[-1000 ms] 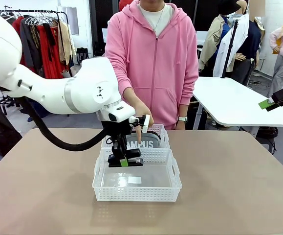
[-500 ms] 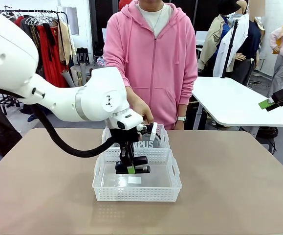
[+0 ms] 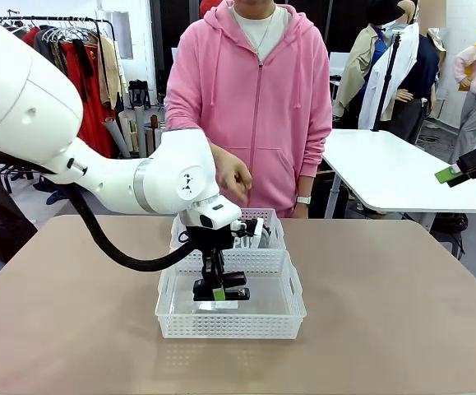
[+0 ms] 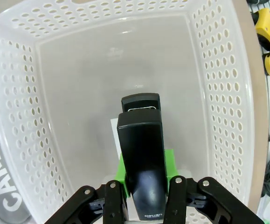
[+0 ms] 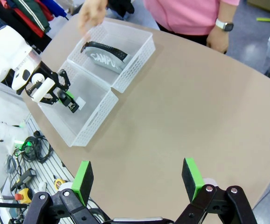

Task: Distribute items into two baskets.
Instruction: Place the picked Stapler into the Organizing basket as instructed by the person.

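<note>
Since a second ago the left gripper (image 3: 219, 290) has carried the stapler (image 3: 220, 288) from the near basket's far wall down toward its floor, and the person's hand (image 3: 232, 177) has lifted away from the far basket (image 3: 266, 220). The green pads (image 4: 168, 164) pinch the stapler's sides inside the near basket (image 3: 291, 303); whether it touches the floor is hard to tell. The CAMPUS pouch (image 5: 107, 56) lies in the far basket. The right gripper (image 5: 137, 183) hangs above the table (image 5: 181, 112), fingers spread wide, holding nothing.
</note>
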Robot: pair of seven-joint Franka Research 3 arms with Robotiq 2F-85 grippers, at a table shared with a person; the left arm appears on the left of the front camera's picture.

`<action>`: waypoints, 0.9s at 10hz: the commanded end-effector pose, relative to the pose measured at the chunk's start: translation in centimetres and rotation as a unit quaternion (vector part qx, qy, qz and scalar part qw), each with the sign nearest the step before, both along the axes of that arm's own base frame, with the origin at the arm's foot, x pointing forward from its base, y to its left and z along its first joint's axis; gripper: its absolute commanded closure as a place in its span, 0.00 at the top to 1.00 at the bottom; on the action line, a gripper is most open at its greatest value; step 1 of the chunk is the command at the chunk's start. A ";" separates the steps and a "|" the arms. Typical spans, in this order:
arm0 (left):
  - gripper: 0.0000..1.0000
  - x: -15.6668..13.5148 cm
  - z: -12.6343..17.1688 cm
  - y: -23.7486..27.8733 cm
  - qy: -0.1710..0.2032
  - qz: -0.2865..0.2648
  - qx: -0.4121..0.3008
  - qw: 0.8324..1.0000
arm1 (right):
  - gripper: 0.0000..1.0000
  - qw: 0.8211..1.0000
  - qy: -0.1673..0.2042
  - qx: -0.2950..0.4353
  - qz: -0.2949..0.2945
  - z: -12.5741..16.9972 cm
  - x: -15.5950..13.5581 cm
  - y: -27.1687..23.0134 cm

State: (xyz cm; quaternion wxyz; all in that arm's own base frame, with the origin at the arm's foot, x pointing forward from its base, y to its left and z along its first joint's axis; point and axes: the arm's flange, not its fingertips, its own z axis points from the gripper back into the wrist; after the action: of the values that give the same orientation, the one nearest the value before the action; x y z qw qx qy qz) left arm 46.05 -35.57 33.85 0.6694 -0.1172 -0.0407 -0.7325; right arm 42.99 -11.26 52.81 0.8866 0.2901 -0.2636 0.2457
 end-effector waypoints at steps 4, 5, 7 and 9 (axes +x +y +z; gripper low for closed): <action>0.10 0.4 -1.2 -1.1 0.024 -0.003 0.002 1.000 | 1.00 1.000 -0.001 0.001 0.000 0.1 -0.1 0.0; 0.10 0.5 -1.2 -1.1 0.025 -0.003 0.001 1.000 | 1.00 1.000 -0.001 0.001 0.000 0.1 -0.1 0.0; 0.14 0.5 -1.2 -1.0 0.020 -0.001 0.001 1.000 | 1.00 1.000 -0.001 0.001 0.000 0.1 -0.1 0.0; 0.45 0.5 -1.2 -1.0 0.025 0.002 0.000 1.000 | 1.00 1.000 -0.001 0.001 0.000 0.1 -0.1 0.0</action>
State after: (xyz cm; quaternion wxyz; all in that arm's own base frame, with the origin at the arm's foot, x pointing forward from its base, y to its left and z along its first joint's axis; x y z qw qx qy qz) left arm 46.54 -36.53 32.14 0.6675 -0.1342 -0.0299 -0.7318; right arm 42.99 -11.26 52.81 0.8866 0.2901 -0.2636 0.2457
